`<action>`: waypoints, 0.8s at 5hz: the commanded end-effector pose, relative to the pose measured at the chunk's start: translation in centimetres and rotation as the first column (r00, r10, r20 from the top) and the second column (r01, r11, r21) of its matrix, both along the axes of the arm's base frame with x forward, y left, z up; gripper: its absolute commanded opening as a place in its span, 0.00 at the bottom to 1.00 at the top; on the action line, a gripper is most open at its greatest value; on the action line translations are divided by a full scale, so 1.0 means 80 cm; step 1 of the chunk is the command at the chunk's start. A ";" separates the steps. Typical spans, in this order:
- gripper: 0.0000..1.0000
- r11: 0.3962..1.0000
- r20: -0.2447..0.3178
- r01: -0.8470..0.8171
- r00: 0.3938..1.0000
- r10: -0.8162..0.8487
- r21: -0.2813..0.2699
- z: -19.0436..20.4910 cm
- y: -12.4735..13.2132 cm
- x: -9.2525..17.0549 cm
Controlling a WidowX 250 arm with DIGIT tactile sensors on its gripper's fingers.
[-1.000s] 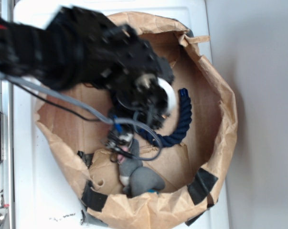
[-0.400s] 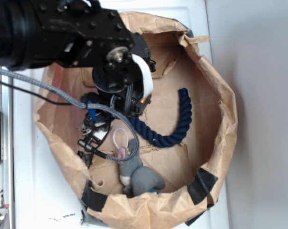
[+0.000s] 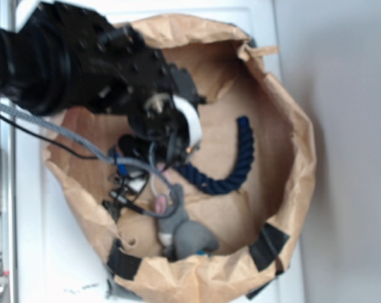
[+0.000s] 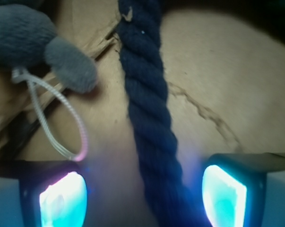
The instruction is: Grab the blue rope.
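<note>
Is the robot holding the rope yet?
No. The gripper is open, its fingers either side of the rope, not pinching it.

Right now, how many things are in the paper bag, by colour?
Blue: 1, the blue rope, lying between the open fingers of the gripper.
Grey: 1, the plush bunny.
White: 1, the looped string by the bunny.
Total: 3, all inside the brown paper bag.

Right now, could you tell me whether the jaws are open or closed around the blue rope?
Open. In the wrist view the blue rope runs between the two jaws with a gap on each side; neither touches it.
</note>
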State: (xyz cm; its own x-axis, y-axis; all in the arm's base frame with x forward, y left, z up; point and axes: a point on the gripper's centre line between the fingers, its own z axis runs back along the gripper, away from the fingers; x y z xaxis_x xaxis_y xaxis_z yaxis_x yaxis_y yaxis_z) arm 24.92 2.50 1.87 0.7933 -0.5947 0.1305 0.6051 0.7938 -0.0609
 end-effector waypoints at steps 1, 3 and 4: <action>0.00 1.000 0.024 0.008 1.000 -0.008 0.012 0.002 -0.013 0.002; 0.00 1.000 0.030 -0.002 1.000 0.003 -0.019 0.011 -0.012 0.011; 0.00 0.999 0.027 0.000 1.000 0.001 -0.040 0.021 -0.010 0.009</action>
State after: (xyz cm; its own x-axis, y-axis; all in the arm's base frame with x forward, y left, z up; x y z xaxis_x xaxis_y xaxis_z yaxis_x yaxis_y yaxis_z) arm 25.09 1.68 2.21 0.8018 -0.5817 0.1370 0.5964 0.7934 -0.1218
